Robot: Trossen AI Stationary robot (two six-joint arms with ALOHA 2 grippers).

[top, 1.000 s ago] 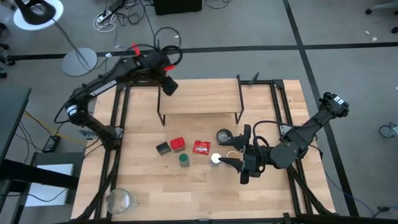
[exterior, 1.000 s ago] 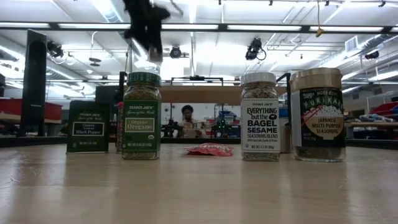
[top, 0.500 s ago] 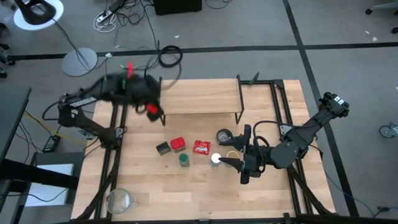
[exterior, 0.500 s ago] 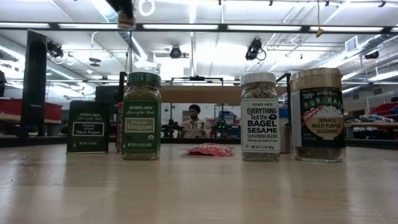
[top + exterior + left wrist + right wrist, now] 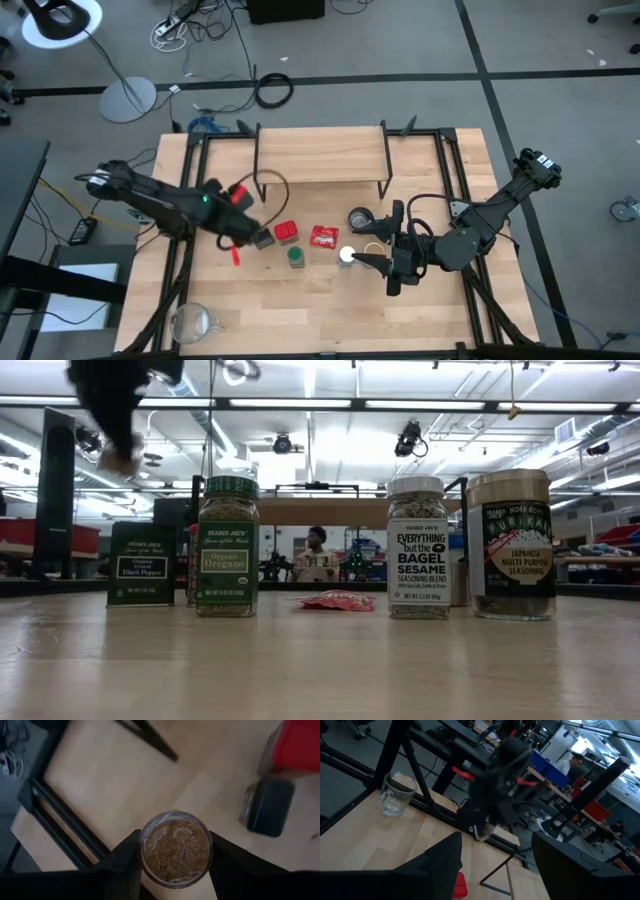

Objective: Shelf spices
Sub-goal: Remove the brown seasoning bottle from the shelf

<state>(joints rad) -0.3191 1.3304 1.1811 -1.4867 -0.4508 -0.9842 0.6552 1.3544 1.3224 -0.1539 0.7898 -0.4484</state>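
Observation:
My left gripper [image 5: 248,232] hangs over the table just left of the dark square tin [image 5: 262,238], shut on a round clear jar of brown spice [image 5: 175,845]. The red tin [image 5: 286,232], the green jar [image 5: 296,257] and the white-capped jar [image 5: 346,254] stand on their bases on the table. The tan-lidded jar [image 5: 510,545] stands at the right in the low view. The shelf [image 5: 320,155] stands on its thin black legs at the far side, its plank bare. My right gripper [image 5: 362,252] hovers open above the white-capped jar, with nothing between its fingers. My left gripper pinches the jar's round wall [image 5: 142,852] between its two fingers, one on each side. The fingers slant steeply down and lie along the jar, whose round end faces the wrist camera. The jar is lifted clear of the table.
A flat red packet [image 5: 324,236] and a round metal cup [image 5: 360,218] lie between the spices and the shelf. A glass mug [image 5: 195,320] stands at the near left corner. Black frame rails [image 5: 190,200] run along both table sides.
My left gripper has swung from above the shelf's far left end toward the table's near edge and down, turning as it went, and now hangs beside the dark tin.

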